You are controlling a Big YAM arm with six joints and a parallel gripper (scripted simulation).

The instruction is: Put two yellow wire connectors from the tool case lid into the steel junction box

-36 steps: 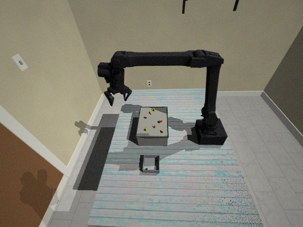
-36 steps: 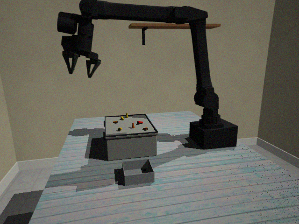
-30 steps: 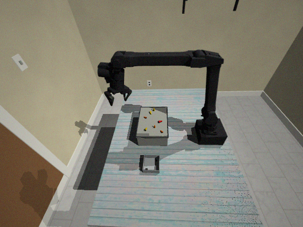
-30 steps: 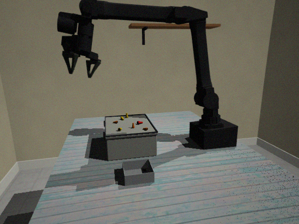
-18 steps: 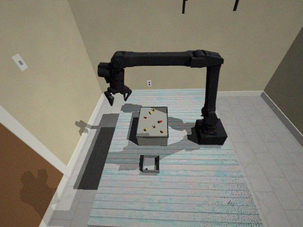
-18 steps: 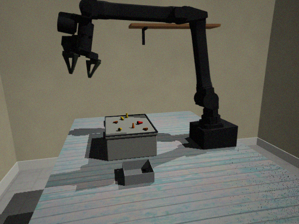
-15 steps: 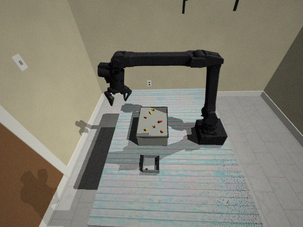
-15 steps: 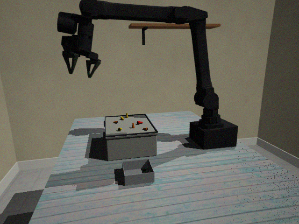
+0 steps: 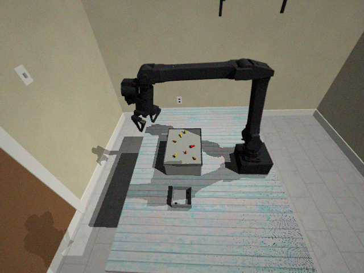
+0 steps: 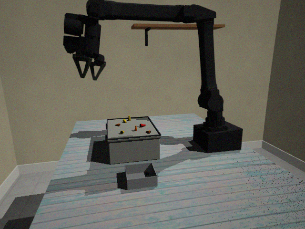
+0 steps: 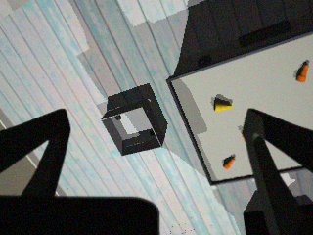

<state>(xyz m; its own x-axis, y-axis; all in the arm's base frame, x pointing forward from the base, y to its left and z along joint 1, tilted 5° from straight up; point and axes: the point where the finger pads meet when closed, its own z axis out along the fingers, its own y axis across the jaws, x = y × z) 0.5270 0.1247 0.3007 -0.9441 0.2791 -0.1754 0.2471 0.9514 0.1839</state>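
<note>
The grey tool case (image 9: 183, 151) (image 10: 132, 128) stands on the table, its lid flat on top. On the lid lie three yellow wire connectors (image 9: 174, 154) (image 9: 180, 135) (image 9: 184, 131), several orange ones (image 9: 174, 141) and a red one (image 9: 191, 145). The steel junction box (image 9: 179, 197) sits open in front of the case; it also shows in the exterior view (image 10: 140, 176) and in the wrist view (image 11: 134, 124). My gripper (image 10: 89, 70) is open and empty, high in the air to the left of the case. The wrist view shows one yellow connector (image 11: 222, 104) on the lid.
The arm's black base (image 9: 252, 158) stands right of the case. A wooden shelf (image 10: 177, 26) hangs on the back wall. Walls close in on the left and behind.
</note>
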